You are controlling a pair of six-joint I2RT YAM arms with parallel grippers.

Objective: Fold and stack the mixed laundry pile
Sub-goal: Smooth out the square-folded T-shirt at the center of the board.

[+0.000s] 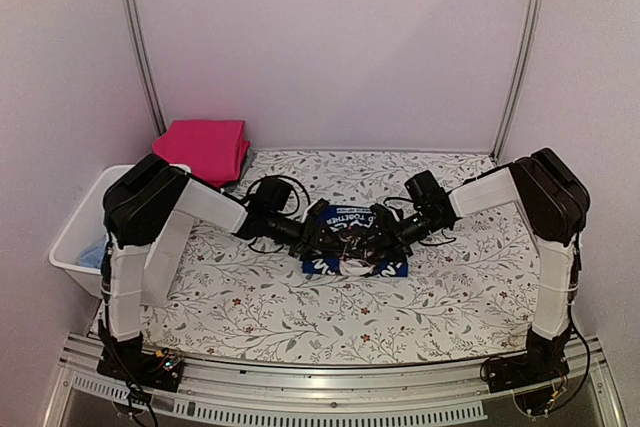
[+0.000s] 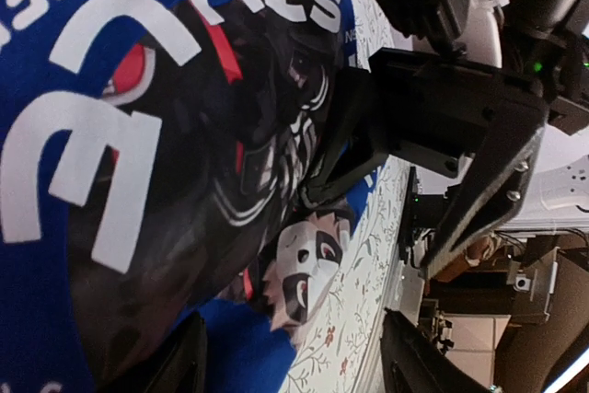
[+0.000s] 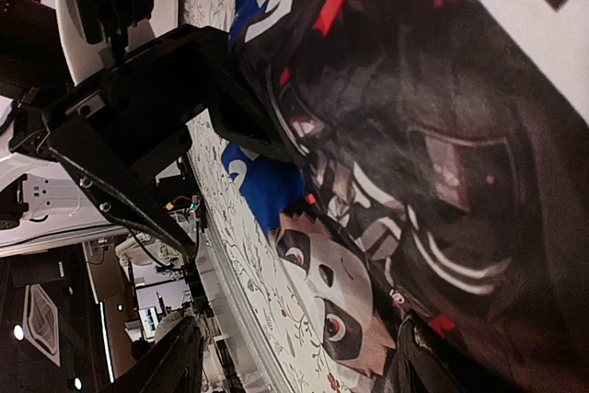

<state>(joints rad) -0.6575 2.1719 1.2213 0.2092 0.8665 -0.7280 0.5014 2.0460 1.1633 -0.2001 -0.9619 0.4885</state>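
Jaws: my left jaws and right jaws both apart, over the blue white-print shirt (image 1: 352, 245).
Around: folded pink-red cloth (image 1: 205, 147) at 10 o'clock; white slotted plastic basket (image 1: 72, 239) at 9 o'clock.

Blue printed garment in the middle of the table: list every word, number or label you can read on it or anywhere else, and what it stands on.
"TOGETHER": white print on the blue printed garment, top view.
"E": one large white block letter on the same garment, left wrist view; the letters around it are cropped and tilted, not readable as words.
Smaller line above "TOGETHER": too blurred to read.
Nothing else readable in any view.
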